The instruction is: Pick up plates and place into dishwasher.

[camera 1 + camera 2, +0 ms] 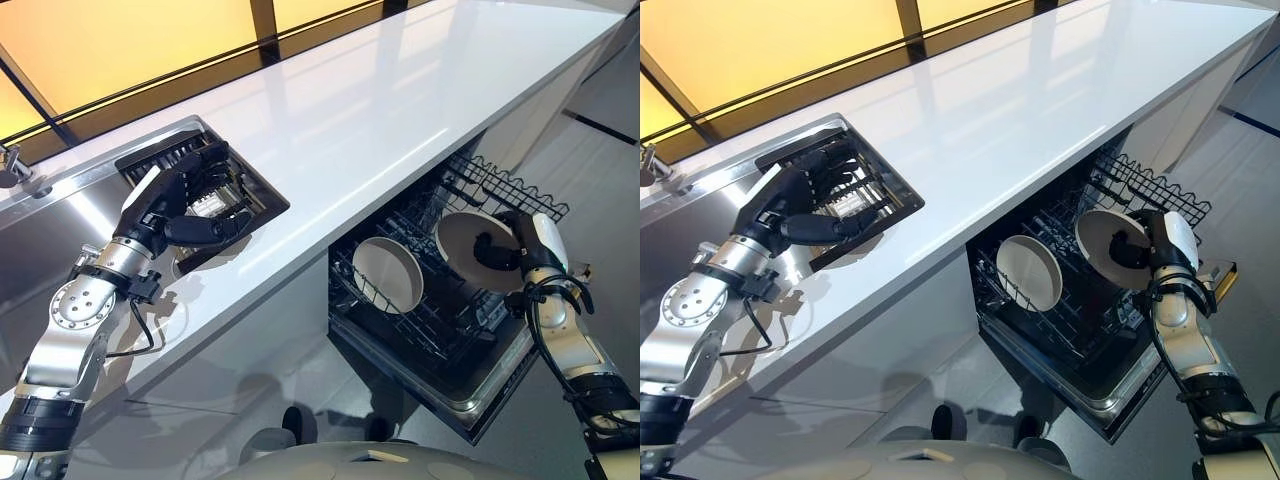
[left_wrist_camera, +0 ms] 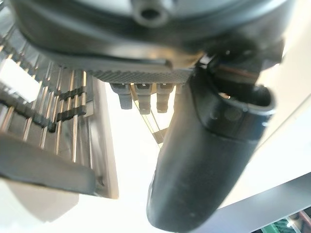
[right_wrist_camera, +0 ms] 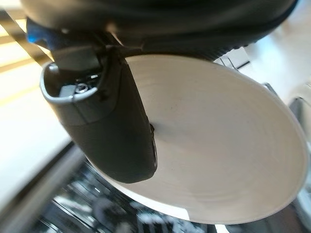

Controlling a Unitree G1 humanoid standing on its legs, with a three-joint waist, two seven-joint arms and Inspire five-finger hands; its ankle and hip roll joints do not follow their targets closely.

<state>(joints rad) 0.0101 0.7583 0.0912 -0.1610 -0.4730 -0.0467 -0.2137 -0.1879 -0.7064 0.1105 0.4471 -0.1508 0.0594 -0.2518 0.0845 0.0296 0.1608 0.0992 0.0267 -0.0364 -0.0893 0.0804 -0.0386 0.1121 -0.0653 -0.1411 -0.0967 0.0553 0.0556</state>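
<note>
My right hand (image 1: pixel 522 247) is shut on a white plate (image 1: pixel 462 243), held tilted on edge over the pulled-out dishwasher rack (image 1: pixel 440 320). In the right wrist view its thumb (image 3: pixel 112 121) presses on the plate's face (image 3: pixel 218 145). A second white plate (image 1: pixel 388 275) stands upright in the rack, to the left of the held one. My left hand (image 1: pixel 185 197) hovers over a dark dish rack (image 1: pixel 250 190) set in the steel sink area, fingers loosely extended and holding nothing. The left wrist view shows its thumb (image 2: pixel 204 160) to the right of the rack's bars (image 2: pixel 58 107).
A long white counter (image 1: pixel 380 110) runs between the sink and the dishwasher. The dishwasher door (image 1: pixel 470 400) lies open, low in front of me. A tap (image 1: pixel 10 165) stands at the far left, with a window behind the counter.
</note>
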